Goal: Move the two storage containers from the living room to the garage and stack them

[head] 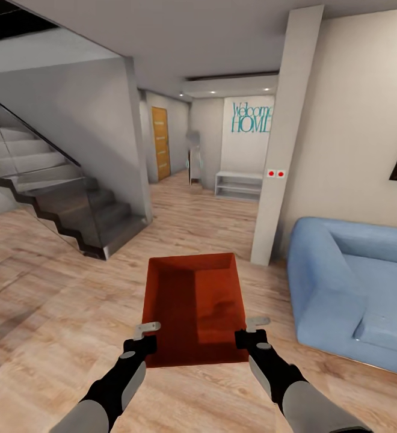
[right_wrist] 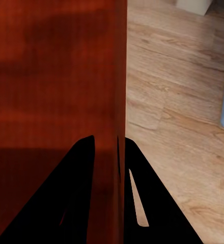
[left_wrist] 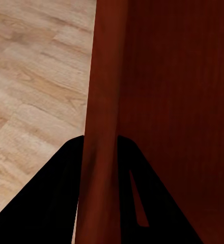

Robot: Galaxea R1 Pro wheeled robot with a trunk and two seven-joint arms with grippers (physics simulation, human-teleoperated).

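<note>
An orange-red open-top storage container (head: 193, 304) hangs level in front of me above the light wood plank floor of the living room. My left gripper (head: 145, 338) is shut on the near end of its left wall (left_wrist: 103, 127). My right gripper (head: 251, 332) is shut on the near end of its right wall (right_wrist: 119, 101). In both wrist views the dark fingers (left_wrist: 51, 203) (right_wrist: 158, 203) straddle the thin red wall, one inside the bin and one outside. The bin is empty.
A blue sofa (head: 355, 288) stands close on the right. A white pillar (head: 283, 144) rises just ahead right. A staircase (head: 60, 192) with a glass rail fills the left. Between them a hallway leads to a wooden door (head: 160, 143) and a white shelf (head: 239, 185).
</note>
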